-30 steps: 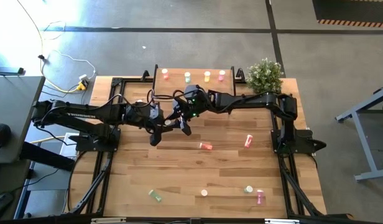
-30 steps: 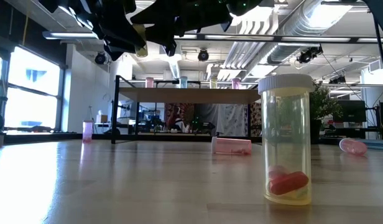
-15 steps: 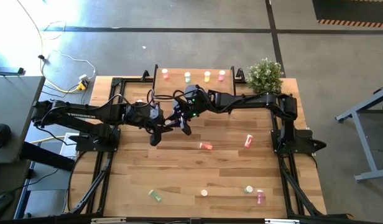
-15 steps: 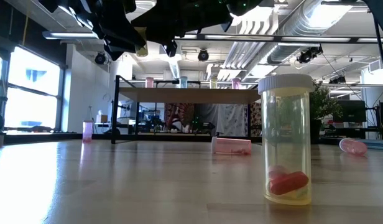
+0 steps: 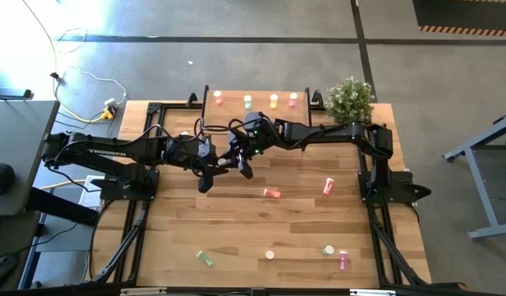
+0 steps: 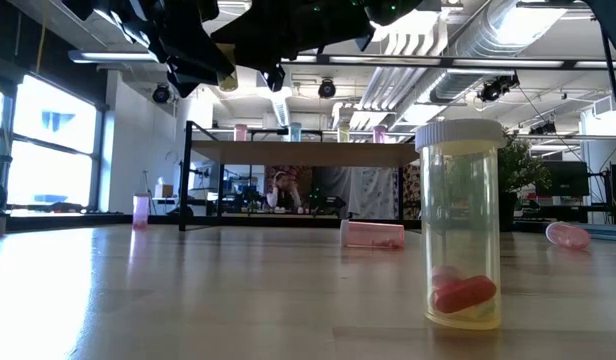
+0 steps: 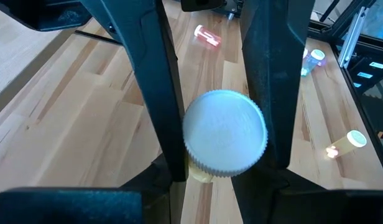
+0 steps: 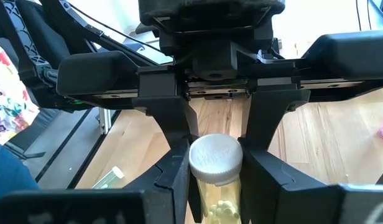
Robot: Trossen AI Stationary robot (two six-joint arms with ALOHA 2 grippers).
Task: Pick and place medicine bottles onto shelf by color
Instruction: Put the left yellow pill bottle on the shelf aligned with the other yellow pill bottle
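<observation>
Both grippers meet in mid-air over the middle of the table, left gripper [image 5: 212,167] and right gripper [image 5: 239,163] facing each other. Between them is a yellow medicine bottle [image 8: 215,186] with a white cap [image 7: 224,132]. It shows in the low view as a yellow bit [image 6: 227,79] high above the tabletop. Both grippers are shut on it. The shelf [image 5: 259,92] stands at the far edge with four upright bottles on top: red [image 5: 218,99], green [image 5: 247,101], yellow [image 5: 273,99], pink [image 5: 292,99]. My left gripper [image 7: 224,155] has the bottle's body pinched below the cap between its two fingers, coming level from the table's left. The cap faces its camera. The bottle is lifted clear of the table. My right gripper [image 8: 215,180] pinches the bottle's yellow body [image 8: 216,199] just behind the cap between its fingers [image 8: 176,180], coming from the table's right. The cap [image 8: 215,158] points up, its top in view of the wrist camera. The fingertips of both grippers overlap below the cap.
Loose bottles lie or stand on the table: red [image 5: 272,194], pink [image 5: 328,187], green [image 5: 206,260], a white-capped one [image 5: 269,255], green [image 5: 328,249], pink [image 5: 344,261]. A potted plant [image 5: 349,99] stands right of the shelf. A person [image 6: 280,185] shows beyond the table.
</observation>
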